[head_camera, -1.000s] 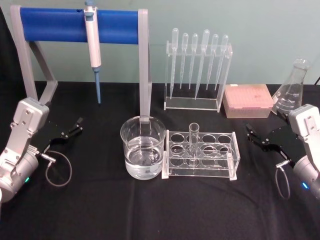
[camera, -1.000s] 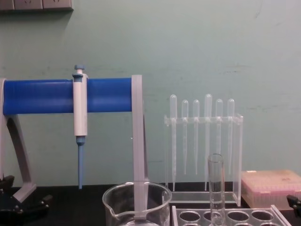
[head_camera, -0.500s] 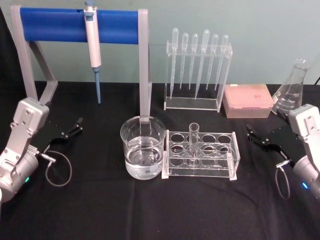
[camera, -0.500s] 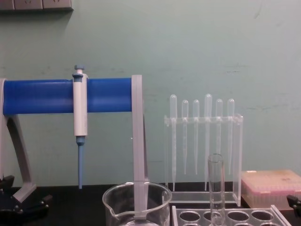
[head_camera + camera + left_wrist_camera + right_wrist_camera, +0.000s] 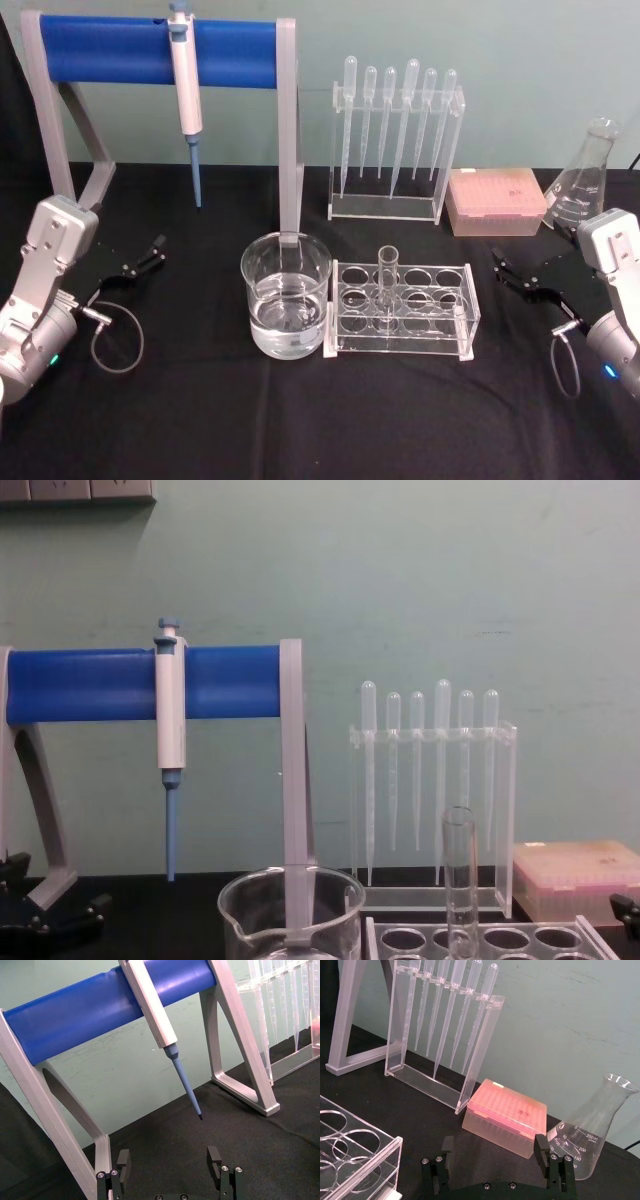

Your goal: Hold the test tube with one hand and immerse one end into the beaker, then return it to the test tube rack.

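Left hand [image 5: 146, 256]: fingers apart, empty, low at the near left of the bench [image 5: 200, 420], well apart from the glassware.
Right hand [image 5: 505, 270]: also spread and empty, near right, beside the right end of the rack [image 5: 466, 300].
Test tube [image 5: 387, 272]: upright in the rack at mid bench, second hole from the left; I cannot tell which row.
Beaker [image 5: 247, 272]: just left of the rack, holding water.
Step, as I judge: the grasp, not yet begun.
How I would do it: bring the right hand in level, pinch the tube below its rim, lift straight up, then move left.
Risk: a tilted pull may jam the glass.
Far side: pipettes [image 5: 395, 120], not to touch.
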Motion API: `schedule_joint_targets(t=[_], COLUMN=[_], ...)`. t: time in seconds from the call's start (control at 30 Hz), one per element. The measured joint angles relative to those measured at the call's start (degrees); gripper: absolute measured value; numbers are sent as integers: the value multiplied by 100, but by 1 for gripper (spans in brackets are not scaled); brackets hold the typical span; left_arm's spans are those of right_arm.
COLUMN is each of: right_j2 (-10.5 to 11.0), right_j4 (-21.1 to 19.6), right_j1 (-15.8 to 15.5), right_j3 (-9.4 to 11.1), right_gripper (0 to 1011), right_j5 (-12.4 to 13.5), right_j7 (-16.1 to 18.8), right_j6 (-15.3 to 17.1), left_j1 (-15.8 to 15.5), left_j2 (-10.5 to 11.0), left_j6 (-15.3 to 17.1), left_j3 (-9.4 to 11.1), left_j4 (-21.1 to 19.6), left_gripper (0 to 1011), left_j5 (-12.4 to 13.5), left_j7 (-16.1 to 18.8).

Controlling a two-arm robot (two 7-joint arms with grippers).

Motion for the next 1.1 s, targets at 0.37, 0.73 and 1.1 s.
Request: schedule_joint_targets(t=[0.37,0.73,1.1], right_j2=[0,123,545], right_j4=[0,-285,-1390], right_j1=[0,-79,-485], right_j3=[0,159,712], right_gripper=[1002,1002,1002], right_j5=[0,23,278], right_j7=[0,175,416], right_j6=[0,-51,116], left_j1=[0,0,0], left_j2=[0,0,0], left_j6=[0,0,0], left_j3=[0,0,0], left_j4=[0,0,0], left_gripper=[1000,1000,1000], left_j5=[0,0,0], left_j7=[0,0,0])
